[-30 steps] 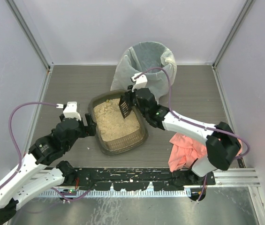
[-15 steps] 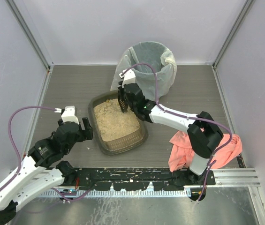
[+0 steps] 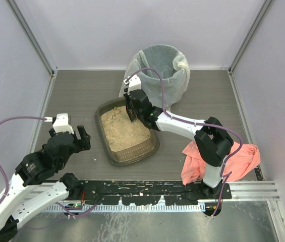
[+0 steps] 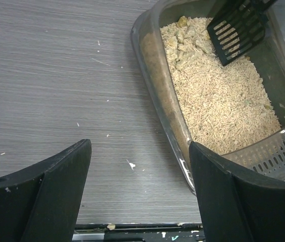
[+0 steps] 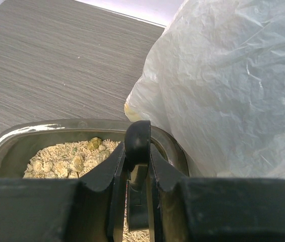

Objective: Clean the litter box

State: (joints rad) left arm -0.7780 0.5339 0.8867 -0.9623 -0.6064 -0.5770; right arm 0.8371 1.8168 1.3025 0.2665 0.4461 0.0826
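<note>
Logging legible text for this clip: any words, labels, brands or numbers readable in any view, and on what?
None readable. The litter box, the black scoop in the right gripper, the white-bagged bin, the pink cloth and the open left gripper show no lettering. White specks on the base rail are too small to make out.

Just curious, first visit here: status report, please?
Left fingers open, beside litter box. Right fingers shut on scoop, by clumps. Bagged bin close behind.
</note>
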